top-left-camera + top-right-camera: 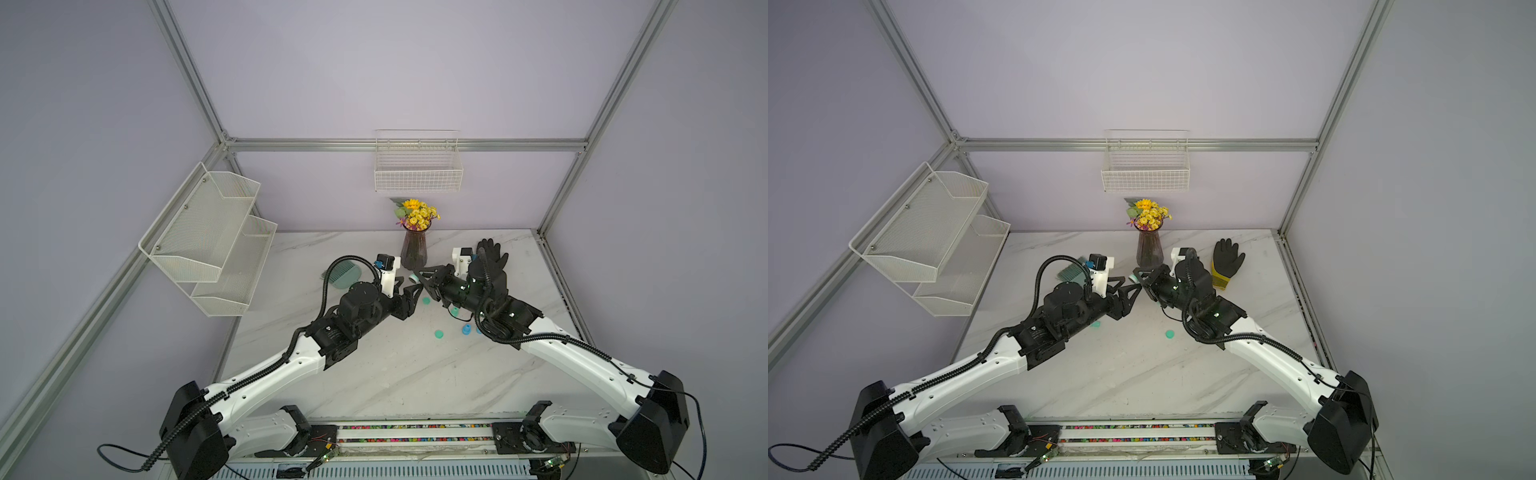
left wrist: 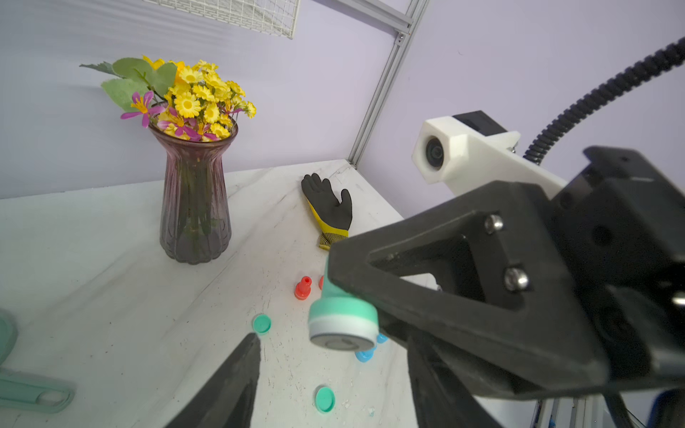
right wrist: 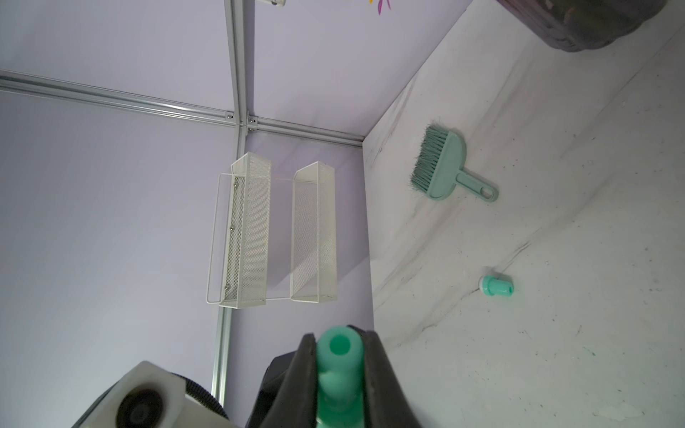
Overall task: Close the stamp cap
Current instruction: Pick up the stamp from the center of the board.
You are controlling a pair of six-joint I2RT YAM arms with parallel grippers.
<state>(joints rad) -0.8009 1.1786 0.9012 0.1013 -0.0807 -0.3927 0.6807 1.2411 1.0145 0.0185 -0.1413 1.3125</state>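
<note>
My right gripper (image 3: 339, 341) is shut on the handle of a green stamp (image 3: 339, 370), holding it above the table. In the left wrist view the stamp (image 2: 343, 322) shows its white base and bare grey face. My left gripper (image 2: 333, 385) stands open around that base, its fingers (image 2: 230, 381) apart with the stamp's end between them. Two round green caps (image 2: 261, 323) (image 2: 325, 399) lie on the marble table below. In both top views the two grippers meet in front of the vase, left (image 1: 409, 286) and right (image 1: 424, 279), with the stamp (image 1: 1135, 276) between them.
A purple vase (image 1: 414, 249) with yellow flowers stands right behind the grippers. A black and yellow glove (image 1: 1227, 259) lies at the back right, a green brush (image 3: 444, 166) at the back left. Red stamps (image 2: 303, 288), blue stamps (image 1: 466, 329) and another green stamp (image 3: 496, 286) lie on the table. Wire shelves (image 1: 208, 237) hang on the left wall.
</note>
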